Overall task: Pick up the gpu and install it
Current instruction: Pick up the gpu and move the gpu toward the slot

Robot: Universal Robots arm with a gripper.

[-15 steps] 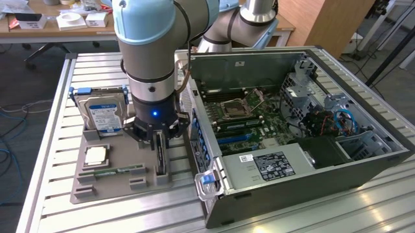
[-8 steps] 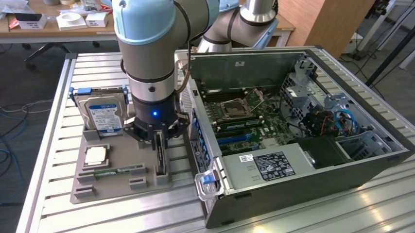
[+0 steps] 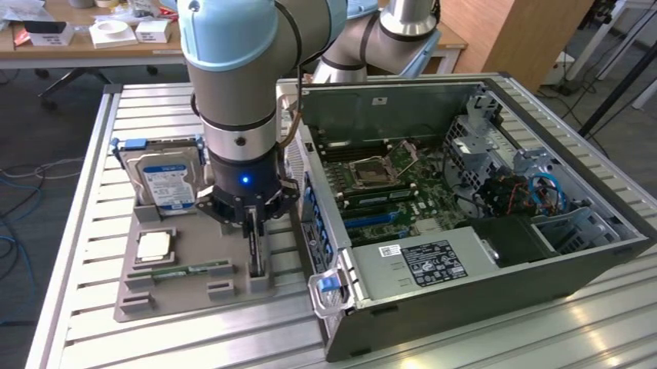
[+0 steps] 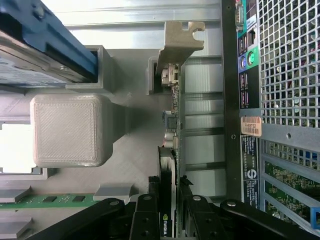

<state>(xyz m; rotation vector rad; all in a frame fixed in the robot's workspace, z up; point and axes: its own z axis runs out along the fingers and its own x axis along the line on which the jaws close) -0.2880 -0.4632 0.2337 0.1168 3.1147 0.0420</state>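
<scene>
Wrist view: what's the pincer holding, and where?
The pincer clamps the gpu by its upper long edge, away from the metal bracket; it stands in the tray.

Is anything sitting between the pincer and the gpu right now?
Nothing visible. The pincer is directly at the top edge of the thin dark gpu card, which stands on edge in the grey plastic holder tray beside the open computer case.

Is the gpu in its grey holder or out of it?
In. The gpu stands on edge in a slot of the grey holder, bracket end seated, with the gripper around it.
</scene>
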